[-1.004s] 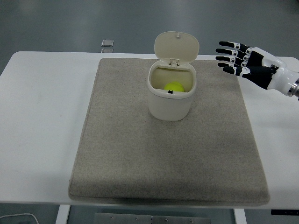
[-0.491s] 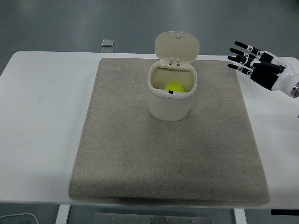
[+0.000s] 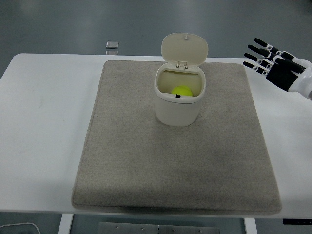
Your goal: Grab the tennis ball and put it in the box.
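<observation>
A yellow-green tennis ball [image 3: 182, 90] lies inside the cream box [image 3: 179, 108], a small bin whose hinged lid [image 3: 184, 48] stands open at the back. The box stands upright on the grey mat [image 3: 146, 161] near the far middle. My right hand [image 3: 265, 56] is at the far right edge, above the table and well to the right of the box, with its fingers spread and holding nothing. My left arm is out of view.
The mat covers most of the white table [image 3: 44, 122]. A small grey square object [image 3: 112, 45] lies beyond the table's far edge, left of the box.
My right hand has drawn back to the right, away from the box, fingers still spread. The ball and box have not moved.
</observation>
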Motion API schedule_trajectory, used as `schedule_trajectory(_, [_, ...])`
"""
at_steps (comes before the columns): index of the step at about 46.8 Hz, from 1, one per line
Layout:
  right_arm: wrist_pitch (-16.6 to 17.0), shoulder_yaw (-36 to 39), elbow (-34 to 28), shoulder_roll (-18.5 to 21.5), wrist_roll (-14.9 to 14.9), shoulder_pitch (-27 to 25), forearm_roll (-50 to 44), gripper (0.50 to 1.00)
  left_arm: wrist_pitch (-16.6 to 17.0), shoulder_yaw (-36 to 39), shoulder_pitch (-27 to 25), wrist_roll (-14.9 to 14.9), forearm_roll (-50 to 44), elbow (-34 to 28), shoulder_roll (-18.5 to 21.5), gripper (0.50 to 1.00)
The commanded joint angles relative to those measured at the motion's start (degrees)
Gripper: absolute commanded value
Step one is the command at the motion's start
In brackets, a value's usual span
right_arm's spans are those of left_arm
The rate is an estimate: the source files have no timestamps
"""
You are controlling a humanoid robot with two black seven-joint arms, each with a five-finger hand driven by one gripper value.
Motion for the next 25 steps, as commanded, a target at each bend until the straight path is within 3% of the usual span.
schedule_trajectory(1, [0.2,0.1,0.0,0.6,0.4,-0.3,-0.1,0.911,0.0,0.0,0.0,0.0,0.0,0.0,0.0,0.992])
schedule_trajectory(25, [-0.6,-0.1,-0.3,1.3,1.0,-0.9,-1.0,0.913,0.0,0.0,0.0,0.0,0.0,0.0,0.0,0.992])
